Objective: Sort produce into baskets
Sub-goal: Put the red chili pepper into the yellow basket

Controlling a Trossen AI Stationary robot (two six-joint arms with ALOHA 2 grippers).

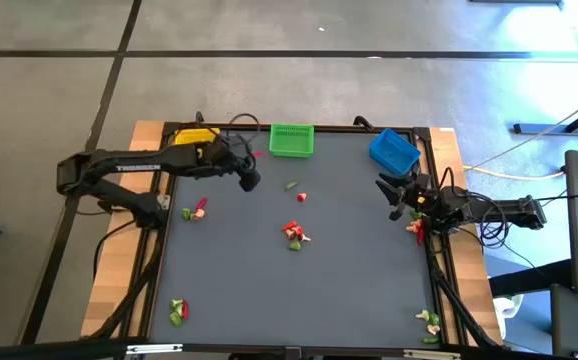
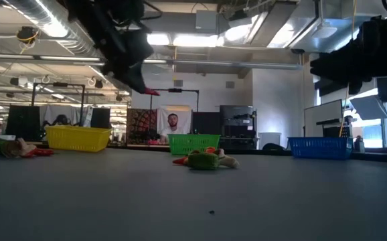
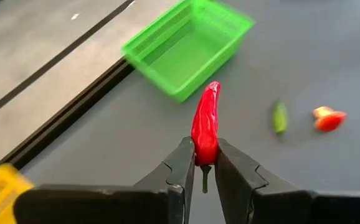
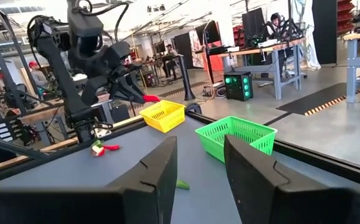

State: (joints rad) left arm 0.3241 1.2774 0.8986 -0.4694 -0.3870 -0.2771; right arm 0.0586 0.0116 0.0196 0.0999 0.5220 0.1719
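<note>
- Closest to us in the low view, we see a small heap of produce point(image 2: 205, 160) lying mid-table, green and red pieces with a cream one touching them; from above the same heap point(image 1: 294, 235) sits near the centre of the grey table point(image 1: 349, 290).
- Also on the table we find a cluster at the left edge point(image 1: 195, 210), one at the front left corner point(image 1: 177, 311), one at the front right corner point(image 1: 429, 321), and a lone green piece point(image 1: 291, 185) beside a lone red piece point(image 1: 302, 197), apart from each other.
- Over the back left of the table, the left gripper point(image 3: 205, 165) hangs in the air, its fingers clamped on the stem end of a red chili pepper point(image 3: 205, 124) that points toward the green basket point(image 3: 186, 46).
- At the right edge, the right gripper point(image 1: 397, 195) waits just in front of the blue basket, its fingers point(image 4: 149, 180) standing apart with nothing between them; red and pale pieces point(image 1: 416, 228) lie beside that arm.
- Along the far edge we count three baskets: the yellow basket point(image 1: 195, 136) at the left, partly under the left arm, the green one in the middle, the blue basket point(image 1: 394, 151) at the right, turned askew.
- The green basket looks empty in the left wrist view; for the yellow and blue ones we cannot tell what, if anything, they hold.
</note>
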